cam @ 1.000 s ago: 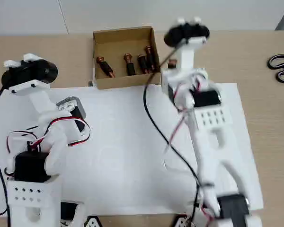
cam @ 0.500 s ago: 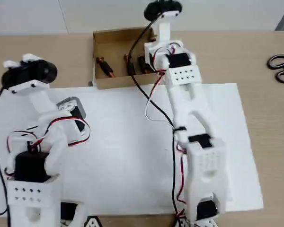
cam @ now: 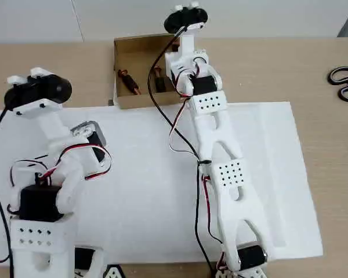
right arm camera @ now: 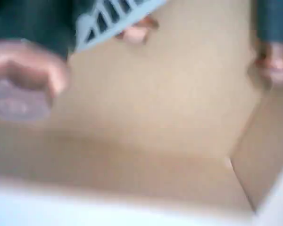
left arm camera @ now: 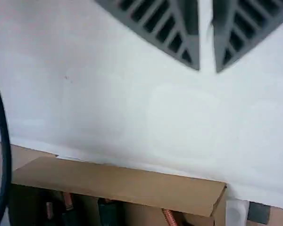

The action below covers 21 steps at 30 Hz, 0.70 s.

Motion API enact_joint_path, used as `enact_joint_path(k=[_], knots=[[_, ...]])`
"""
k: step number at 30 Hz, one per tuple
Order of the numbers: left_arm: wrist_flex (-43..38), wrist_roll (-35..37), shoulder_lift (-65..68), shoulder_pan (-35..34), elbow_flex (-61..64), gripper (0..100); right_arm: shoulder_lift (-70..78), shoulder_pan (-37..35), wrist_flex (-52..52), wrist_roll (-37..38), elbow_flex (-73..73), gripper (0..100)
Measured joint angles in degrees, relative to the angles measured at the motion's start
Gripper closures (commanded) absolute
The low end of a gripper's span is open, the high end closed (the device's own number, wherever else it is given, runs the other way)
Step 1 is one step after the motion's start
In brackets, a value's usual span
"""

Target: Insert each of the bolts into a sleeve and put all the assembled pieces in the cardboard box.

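**Desk:** Where's your right arm?

**Me:** My right arm is stretched out over the paper. Its wrist is above the right half of the box.

**Desk:** And its claw?

**Me:** The right claw is inside the box walls, and its camera faces the cardboard floor and one corner. That feed is smeared, so I can't tell whether the claw is apart or clamped on something. A blurred piece, dark with a copper end, sits close to one wall.

**Desk:** What can you see in the box from above?

**Me:** I see one piece lying at a slant in the left half. A second piece is near the middle, just beside my wrist. The wrist covers the right side of the box.

**Desk:** And your left side?

**Me:** My left arm is folded back over the left of the paper, well apart from the box. The left claw points at the sheet with its jaws together, and paper shows through the thin slit between them. The box's near wall is in that feed too, with copper ends poking up behind it.

**Desk:** Anything else on the table?

**Me:** Scissors lie at the far right edge.
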Motion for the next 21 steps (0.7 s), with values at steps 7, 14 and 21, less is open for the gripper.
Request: enact_joint_path(k=[7,14,21], knots=[[0.0,0.0,0.0,0.0,0.0,99,1.14,0.0,0.09,0.0,-3.34,72.2],[0.0,0.0,0.0,0.0,0.0,99,1.14,0.0,0.09,0.0,-3.78,72.1],[0.0,0.0,0.0,0.0,0.0,99,-1.93,1.58,8.0,0.0,-3.78,90.9]])
